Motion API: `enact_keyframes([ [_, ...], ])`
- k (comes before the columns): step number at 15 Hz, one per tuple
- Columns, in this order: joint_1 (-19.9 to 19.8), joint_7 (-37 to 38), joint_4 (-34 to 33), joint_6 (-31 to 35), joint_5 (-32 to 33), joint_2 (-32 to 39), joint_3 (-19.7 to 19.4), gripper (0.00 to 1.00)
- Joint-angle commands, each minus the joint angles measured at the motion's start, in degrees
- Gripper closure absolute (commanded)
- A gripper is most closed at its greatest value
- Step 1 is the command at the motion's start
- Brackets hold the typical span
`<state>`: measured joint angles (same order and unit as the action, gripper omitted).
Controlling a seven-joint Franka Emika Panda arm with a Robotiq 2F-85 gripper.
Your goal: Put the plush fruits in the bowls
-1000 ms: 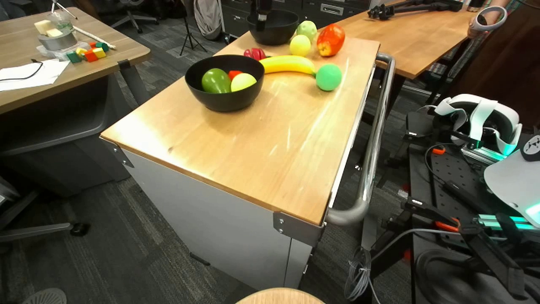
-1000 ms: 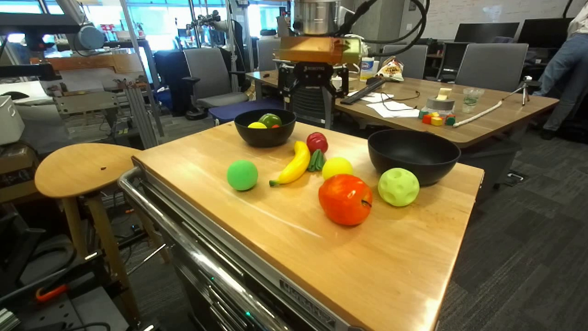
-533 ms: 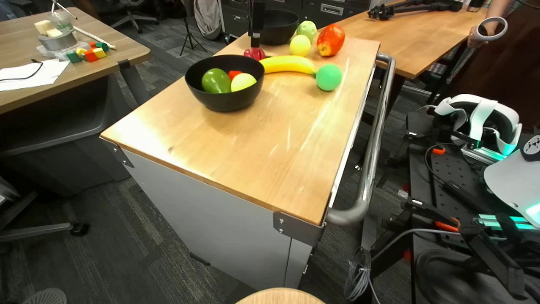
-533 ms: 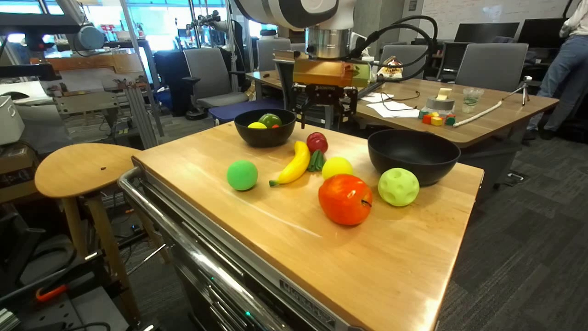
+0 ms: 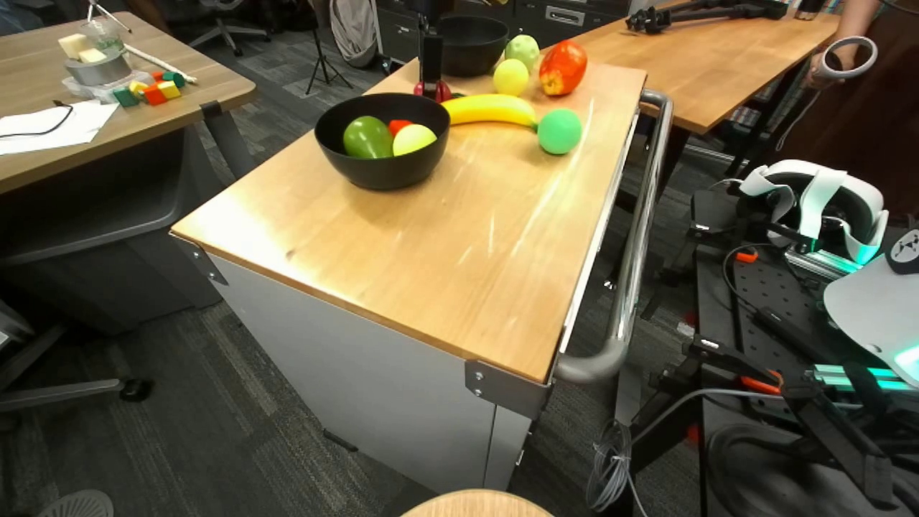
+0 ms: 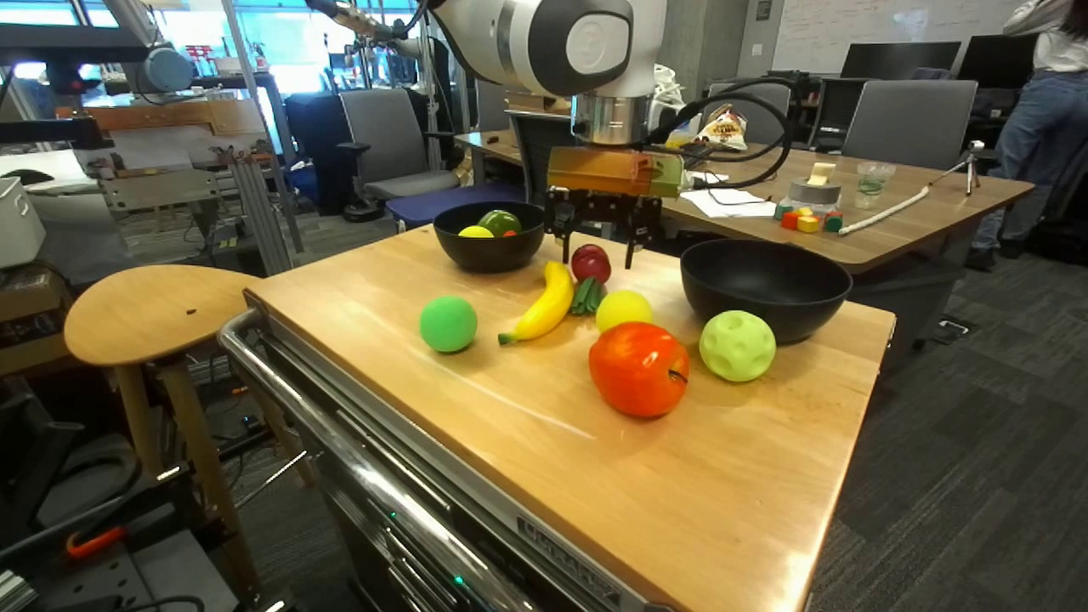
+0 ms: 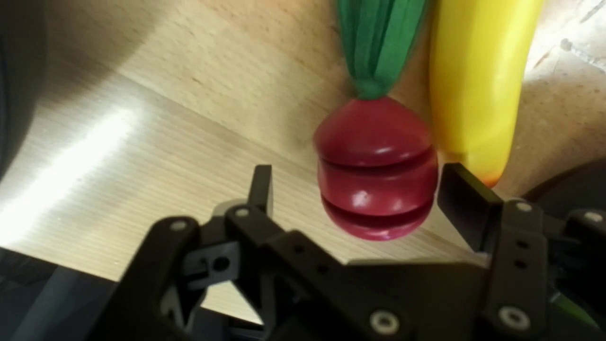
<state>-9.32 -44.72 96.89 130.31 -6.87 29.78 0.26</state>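
1. Arm (image 6: 510,38): white with dark trim, reaching in from the top in an exterior view.
2. Wrist (image 6: 608,121): a silver cylinder, upright, with an orange casing (image 6: 608,172) directly below it.
3. Gripper (image 6: 597,262): points down, its jaws well apart.
4. Fingers (image 6: 630,251): both show here, hanging either side of the gap.
5. Pads (image 7: 466,206): face each other in the wrist view.
6. In an exterior view, one dark finger (image 5: 431,61) shows clearly; its mate is hard to make out.

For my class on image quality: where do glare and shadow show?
Wrist view: white glare on the tabletop, highlights on the red toy, soft shadow at upper left; both exterior views: glare near a tabletop edge; in an exterior view, overexposed windows.
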Motion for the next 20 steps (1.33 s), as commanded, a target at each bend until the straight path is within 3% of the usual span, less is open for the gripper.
enact_keyframes([
  [1, -0.3, 1.9, -1.7, 0.5, 1.6, 1.5, 0.5, 0.24],
  [2, -0.3, 2.1, -1.7, 0.4, 1.7, 1.6, 0.4, 0.36],
  [6, -0.3, 2.8, -0.9, -2.2, 2.7, -1.6, 0.3, 0.67],
  [9, -1.0, 1.7, 0.4, -1.3, 3.3, -7.5, 0.1, 0.67],
  [11, -2.4, 1.2, 0.9, 3.3, 1.2, -10.8, 0.0, 0.67],
  [13, -4.2, 2.5, -0.9, 2.9, -1.3, -13.4, -1.0, 0.67],
  [17, -8.5, 5.2, -3.9, 4.6, -3.5, -11.1, -5.5, 0.67],
  [20, -10.9, 5.0, -3.3, 8.2, -7.5, -7.1, -5.5, 0.67],
])
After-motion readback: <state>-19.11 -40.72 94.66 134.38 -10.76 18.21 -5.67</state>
